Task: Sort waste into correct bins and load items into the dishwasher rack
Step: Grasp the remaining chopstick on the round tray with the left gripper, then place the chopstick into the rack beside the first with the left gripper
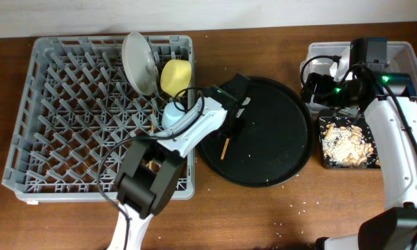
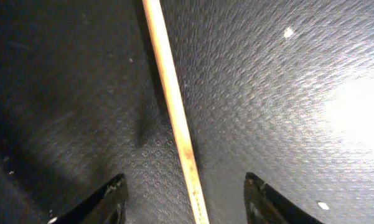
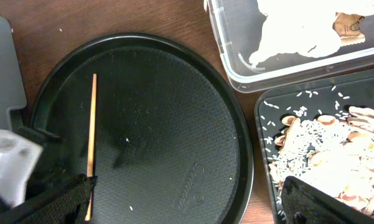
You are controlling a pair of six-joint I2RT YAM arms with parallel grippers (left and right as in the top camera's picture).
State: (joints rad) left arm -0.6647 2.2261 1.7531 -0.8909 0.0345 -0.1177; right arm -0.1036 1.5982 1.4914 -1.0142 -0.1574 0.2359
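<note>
Beside the pegged grey plastic rack (image 1: 76, 42), a slim wooden chopstick (image 2: 174, 106) lies flat on the pebble-textured round black tray (image 1: 277, 139), between the left gripper's (image 2: 185, 186) parted jaws, untouched; farther right, the right gripper (image 3: 187, 199) gapes wide near the clear tub (image 3: 236, 68).

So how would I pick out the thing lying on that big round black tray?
Find the large round black tray right of the grey rack. On its side nearest the rack lies a single chopstick, between the open fingers of the left gripper. It is a thin, pale wooden stick, the only long thing there among tiny white specks.
</note>
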